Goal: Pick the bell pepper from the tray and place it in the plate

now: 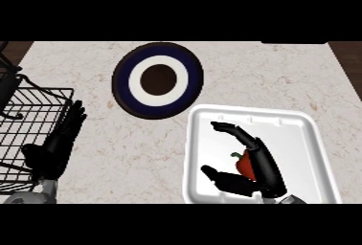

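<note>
Marble counter [283, 76]: on the white tray [311, 143], right hand [247, 179] curls round the red bell pepper [244, 165].

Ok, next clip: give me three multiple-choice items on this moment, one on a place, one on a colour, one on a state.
1. Where is the bell pepper?
A. on the plate
B. over the white tray
C. in the wire rack

2. What colour is the plate's outer band?
A. dark blue
B. yellow
C. green

3. What is the right hand doing?
A. resting flat
B. curling round the pepper
C. touching the plate

Key: 1 B, the pepper shows against the tray. 2 A, a navy band rings the white one. 3 B, fingers and thumb bracket the pepper.
</note>
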Tool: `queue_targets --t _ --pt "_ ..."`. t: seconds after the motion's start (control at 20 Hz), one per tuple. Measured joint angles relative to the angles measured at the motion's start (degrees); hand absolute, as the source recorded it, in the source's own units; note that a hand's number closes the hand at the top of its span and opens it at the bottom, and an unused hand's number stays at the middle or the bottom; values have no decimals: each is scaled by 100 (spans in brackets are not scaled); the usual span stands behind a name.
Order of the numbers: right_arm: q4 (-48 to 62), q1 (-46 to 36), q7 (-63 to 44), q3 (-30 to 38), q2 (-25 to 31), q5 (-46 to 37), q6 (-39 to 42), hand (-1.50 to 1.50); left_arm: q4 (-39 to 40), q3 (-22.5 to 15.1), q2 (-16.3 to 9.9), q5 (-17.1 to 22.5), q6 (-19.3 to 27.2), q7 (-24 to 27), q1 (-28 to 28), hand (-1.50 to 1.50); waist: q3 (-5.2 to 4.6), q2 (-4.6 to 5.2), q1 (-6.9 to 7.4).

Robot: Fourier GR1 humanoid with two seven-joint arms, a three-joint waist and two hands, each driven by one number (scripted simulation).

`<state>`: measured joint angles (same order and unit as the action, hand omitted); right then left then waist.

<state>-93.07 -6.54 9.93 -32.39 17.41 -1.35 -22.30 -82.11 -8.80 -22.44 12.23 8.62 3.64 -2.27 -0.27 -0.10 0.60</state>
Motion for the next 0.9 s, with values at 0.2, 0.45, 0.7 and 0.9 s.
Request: queue_targets --t 0.2,0.45,0.7,0.9 --pt "21 503 609 -304 -102 -615 -387 -150 220 86 44 -9 -214 264 62 0 17 3 -53" --pt "-667 1162 544 -217 317 -1156 -715 -150 346 214 124 -43 -343 397 35 0 36 -7 -92" --pt "-1273 1520 -367 -143 969 -1946 -696 -150 376 245 196 -134 -332 460 20 0 30 -10 -117" --pt "-1649 1527 -1363 10 1665 -2393 -144 -150 430 267 219 -149 -374 533 46 0 20 -9 -114"
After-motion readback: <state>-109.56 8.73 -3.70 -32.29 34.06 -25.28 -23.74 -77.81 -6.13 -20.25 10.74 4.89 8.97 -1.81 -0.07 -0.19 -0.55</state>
